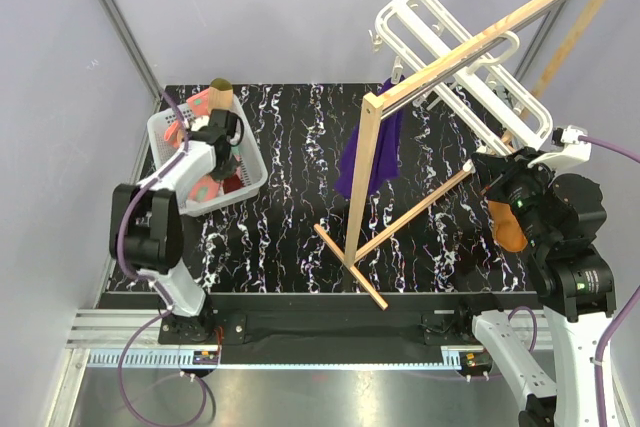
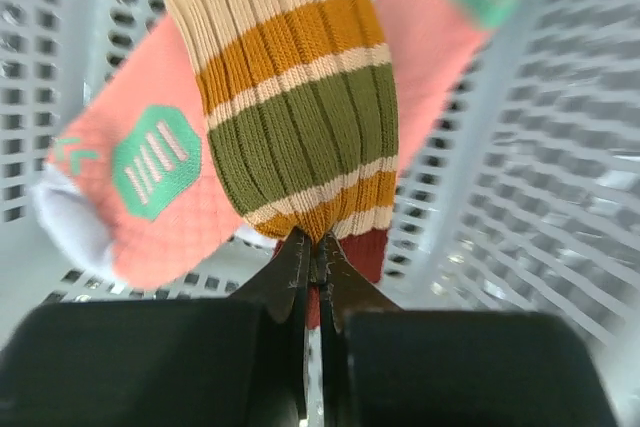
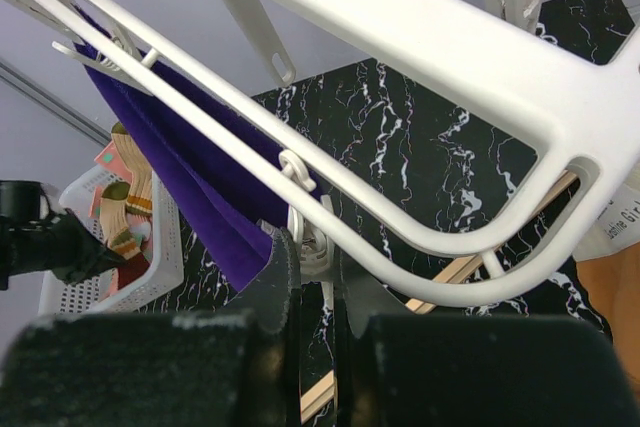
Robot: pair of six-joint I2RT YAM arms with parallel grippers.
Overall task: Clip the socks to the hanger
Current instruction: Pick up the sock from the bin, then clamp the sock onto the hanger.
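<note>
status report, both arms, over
Left gripper shut on striped sock inside basket. Right gripper shut on a clip of the hanger. No socks on hanger yet. Purple cloth hangs close beside that clip.

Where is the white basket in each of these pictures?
Top external: the white basket sits upper left.
Left wrist: basket mesh fills the background.
Right wrist: basket at lower left.
Shared landmark: the left gripper, shut on a striped sock inside it.

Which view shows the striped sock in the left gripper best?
Left wrist view: the striped sock is close and sharp, its edge pinched by the left gripper. The top view hides it behind the arm; the right wrist view shows it small and distant.
</note>
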